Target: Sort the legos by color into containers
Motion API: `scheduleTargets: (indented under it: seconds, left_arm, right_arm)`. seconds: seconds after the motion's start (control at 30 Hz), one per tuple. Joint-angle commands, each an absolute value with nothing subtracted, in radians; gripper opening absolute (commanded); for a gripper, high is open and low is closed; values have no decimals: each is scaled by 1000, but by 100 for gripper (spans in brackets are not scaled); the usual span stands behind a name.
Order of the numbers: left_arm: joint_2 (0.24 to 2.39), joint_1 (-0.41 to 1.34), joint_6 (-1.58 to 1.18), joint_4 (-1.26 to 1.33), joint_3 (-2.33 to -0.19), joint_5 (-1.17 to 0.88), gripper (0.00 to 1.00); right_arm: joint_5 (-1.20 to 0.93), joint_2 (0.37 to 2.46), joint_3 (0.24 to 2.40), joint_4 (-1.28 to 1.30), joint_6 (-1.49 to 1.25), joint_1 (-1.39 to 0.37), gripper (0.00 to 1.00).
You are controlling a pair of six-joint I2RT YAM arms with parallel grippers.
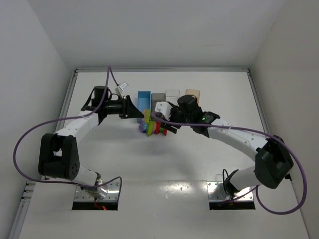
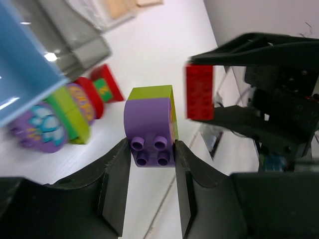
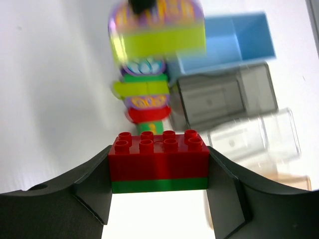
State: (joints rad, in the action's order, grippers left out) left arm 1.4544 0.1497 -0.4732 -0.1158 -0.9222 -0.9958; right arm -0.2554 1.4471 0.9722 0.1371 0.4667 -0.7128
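Note:
My left gripper is shut on a purple brick with a lime-yellow brick joined behind it, held above the table. My right gripper is shut on a red brick with a green brick under it. The red brick also shows in the left wrist view. In the top view both grippers, left and right, meet over a multicoloured stack of legos lying on the table. Behind stand the blue bin, dark grey bin, clear bin and pale orange bin.
The lying stack of purple, lime, red and green pieces is just in front of the blue bin and grey bin. The clear bin is beside them. White walls enclose the table on three sides.

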Motion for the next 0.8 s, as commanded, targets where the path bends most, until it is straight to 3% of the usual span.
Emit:
scheduleTargets:
  seconds: [0.0, 0.23, 0.4, 0.6, 0.77]
  left_arm:
    - [1425, 106, -497, -52, -904, -969, 0]
    - [1434, 97, -508, -23, -943, -925, 0]
    - [1401, 118, -463, -64, -954, -838, 0]
    - [1342, 158, -365, -129, -945, -769, 0]
    - [1310, 167, -333, -156, -945, -756, 0]
  right_arm:
    - [-221, 1390, 940, 127, 463, -683, 1]
    - [-221, 1358, 894, 129, 454, -634, 1]
    - [-334, 1348, 894, 282, 414, -606, 1]
    - [-386, 1420, 885, 474, 333, -588, 7]
    - [-338, 1445, 835, 436, 290, -588, 13]
